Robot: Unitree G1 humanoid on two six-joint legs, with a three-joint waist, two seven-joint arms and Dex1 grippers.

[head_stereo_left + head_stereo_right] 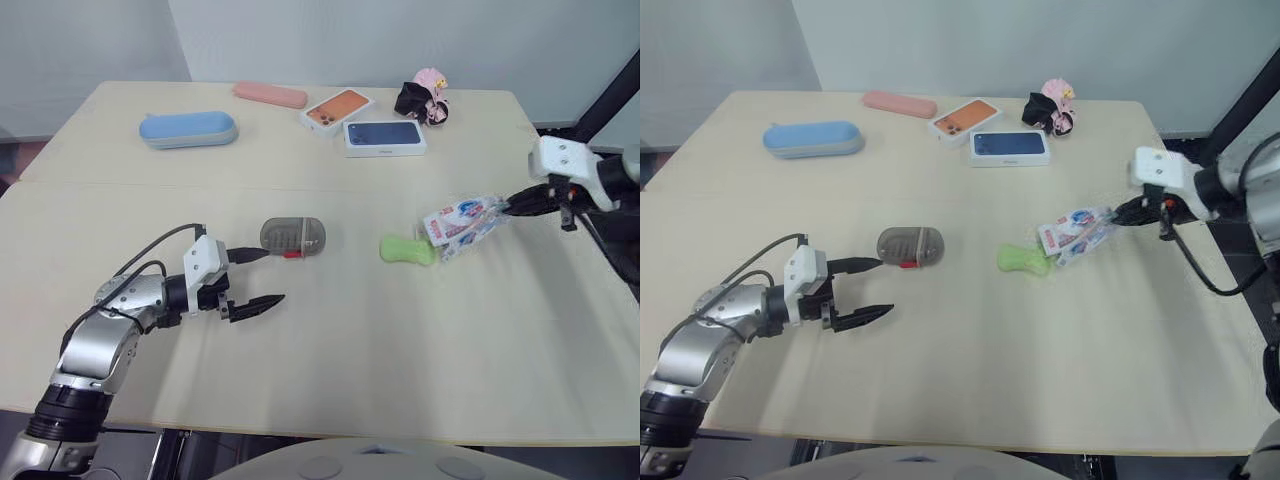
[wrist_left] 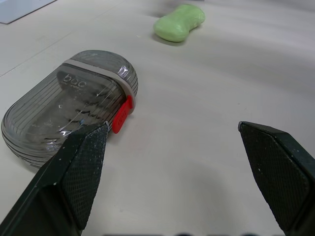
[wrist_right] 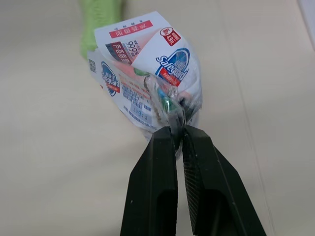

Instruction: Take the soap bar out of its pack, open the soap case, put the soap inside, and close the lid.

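Note:
A green soap bar (image 1: 407, 249) lies bare on the table, just left of its empty plastic pack (image 1: 462, 223). My right gripper (image 1: 508, 207) is shut on the pack's crimped end (image 3: 173, 114) and holds it slightly off the table. The smoky grey soap case (image 1: 293, 236) with a red latch (image 2: 121, 114) lies closed in the middle of the table. My left gripper (image 1: 266, 277) is open just in front of the case, one fingertip (image 2: 87, 147) close to the latch, nothing between the fingers.
At the back of the table lie a blue case (image 1: 189, 129), a pink case (image 1: 270, 95), an orange phone box (image 1: 337, 108), a dark blue phone box (image 1: 384, 137) and a small doll (image 1: 424, 97). A black stand (image 1: 612, 95) rises at the right edge.

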